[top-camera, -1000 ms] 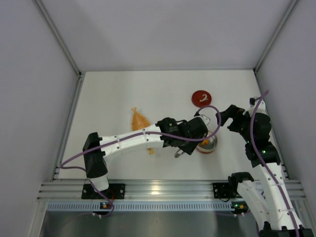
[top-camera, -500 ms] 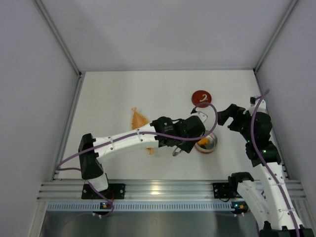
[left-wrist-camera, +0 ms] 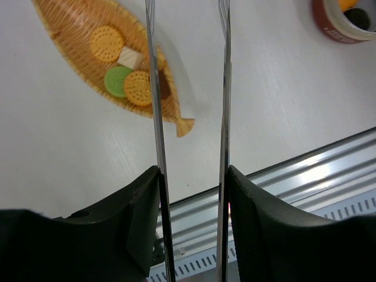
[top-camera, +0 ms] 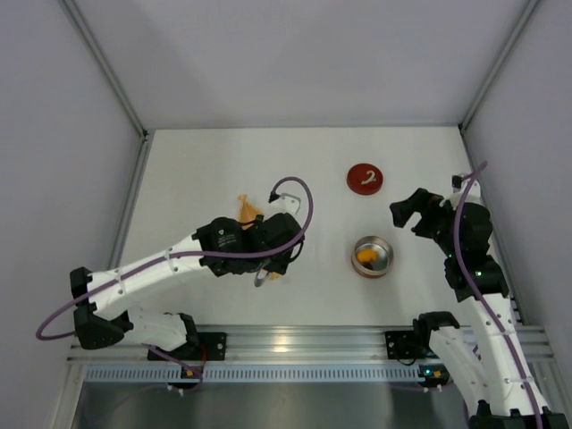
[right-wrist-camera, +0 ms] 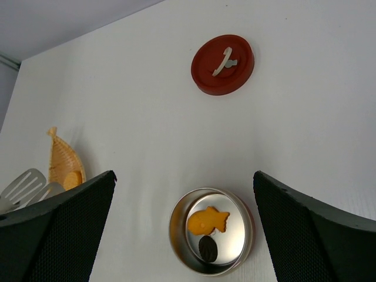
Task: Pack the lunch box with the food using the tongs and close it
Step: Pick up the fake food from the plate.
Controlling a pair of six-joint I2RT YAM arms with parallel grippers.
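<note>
The lunch box (top-camera: 388,250) is a round steel tin standing open right of centre. Inside it lie an orange fish-shaped piece of food (right-wrist-camera: 208,221) and a dark piece (right-wrist-camera: 207,249). Its red lid (top-camera: 365,177) lies flat farther back. My left gripper (top-camera: 277,241) is shut on the tongs (left-wrist-camera: 154,117), whose two thin arms rest against my finger pads. They reach over the near end of the orange leaf-shaped dish (left-wrist-camera: 64,35), which holds round biscuits (left-wrist-camera: 107,43), a green piece and a white cube. My right gripper (right-wrist-camera: 183,176) hangs open to the right of the tin (right-wrist-camera: 176,232) and farther back, holding nothing.
The metal rail (top-camera: 295,340) runs along the near table edge, in front of my left gripper. Grey walls enclose the table on three sides. The lid (right-wrist-camera: 222,64) sits apart from the tin, and the dish (top-camera: 250,214) lies left of the tin.
My left arm has swung left with the tongs, from over the tin to the dish. The tin now stands uncovered. The right arm has not moved.
</note>
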